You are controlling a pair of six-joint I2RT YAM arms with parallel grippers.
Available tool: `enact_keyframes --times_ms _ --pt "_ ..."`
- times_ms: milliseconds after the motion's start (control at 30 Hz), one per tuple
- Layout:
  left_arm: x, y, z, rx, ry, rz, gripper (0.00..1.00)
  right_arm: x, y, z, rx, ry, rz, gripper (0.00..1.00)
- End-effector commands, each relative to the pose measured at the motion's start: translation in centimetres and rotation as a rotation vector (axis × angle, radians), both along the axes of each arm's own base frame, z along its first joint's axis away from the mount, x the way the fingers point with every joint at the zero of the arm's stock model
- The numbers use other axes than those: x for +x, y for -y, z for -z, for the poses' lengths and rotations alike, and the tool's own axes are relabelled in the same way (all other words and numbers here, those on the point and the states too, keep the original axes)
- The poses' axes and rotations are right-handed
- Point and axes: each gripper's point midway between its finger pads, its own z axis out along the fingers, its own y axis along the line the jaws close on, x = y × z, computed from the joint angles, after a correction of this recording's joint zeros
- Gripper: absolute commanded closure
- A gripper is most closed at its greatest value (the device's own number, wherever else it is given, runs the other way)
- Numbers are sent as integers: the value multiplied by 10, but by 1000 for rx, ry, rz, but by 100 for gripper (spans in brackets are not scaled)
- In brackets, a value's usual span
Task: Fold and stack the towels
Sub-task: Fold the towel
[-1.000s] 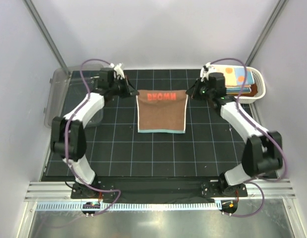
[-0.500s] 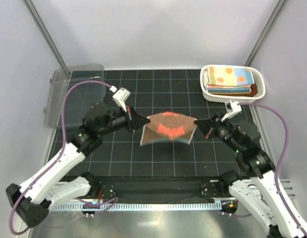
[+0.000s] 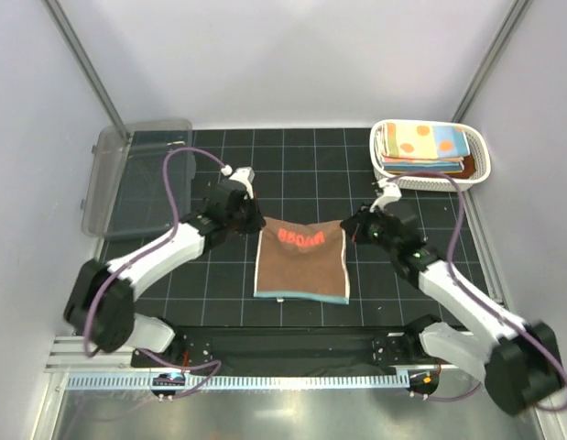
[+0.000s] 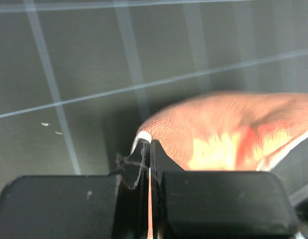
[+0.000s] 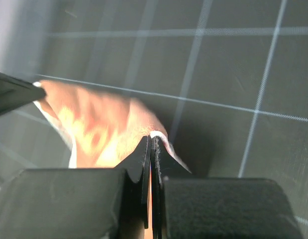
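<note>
Brown towel point(image 3: 301, 266): spread between both grippers, down-left of the white lattice basket point(image 3: 482, 167) and well apart from it.
Left gripper point(image 3: 256, 223): clenched on the towel's far-left corner, which is pinched right at the fingertips.
Right gripper point(image 3: 347, 226): clenched on the far-right corner, which is pinched at its tips.
Folded towels point(image 3: 422, 147): stacked inside the basket.

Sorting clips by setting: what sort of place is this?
Probably a robotics lab enclosure, not a home: plain white walls, a black gridded mat, and the left gripper and right gripper pinching a brown towel.
</note>
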Motion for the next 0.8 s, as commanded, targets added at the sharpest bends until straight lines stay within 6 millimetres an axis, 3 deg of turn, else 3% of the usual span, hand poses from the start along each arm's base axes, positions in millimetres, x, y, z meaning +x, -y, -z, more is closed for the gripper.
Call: enact_keyframes --times_ms 0,33,67,100,133,200,267,300,333,400,433,600,633,667,767 --pt "47 -15 28 16 -9 -87 100 50 -8 10 -25 106 42 99" --pt "60 -10 50 20 -54 -83 100 65 -11 5 -17 138 46 99" --pt "65 -5 58 -3 -86 -60 100 75 -12 11 -30 125 49 99" --pt "76 -8 63 -15 -100 -73 100 86 -14 41 -58 56 45 99" --pt "88 -6 78 -11 -130 -74 100 105 -10 32 -48 83 68 99" --pt "101 -4 86 -20 -148 -75 100 123 -3 54 -58 33 97 99" --pt "121 -7 95 -37 -169 -78 100 145 10 53 -50 29 146 99" --pt "127 -10 98 -40 -173 -88 100 157 9 43 -32 45 141 99" --pt "134 -14 107 -42 -189 -101 100 164 9 58 -30 9 134 99" --pt "147 -8 99 -85 -173 -68 100 183 15 52 2 18 142 99" --pt "153 -8 100 -94 -169 -59 99 187 11 62 16 -2 110 99" --pt "176 0 102 -126 -162 -19 89 214 6 71 26 -17 84 95" --pt "181 0 99 -131 -157 -20 80 217 5 75 28 -27 79 92" --pt "183 0 100 -133 -160 -17 74 219 4 84 26 -46 75 81" --pt "196 0 90 -153 -147 -16 62 228 8 80 11 -47 99 66"
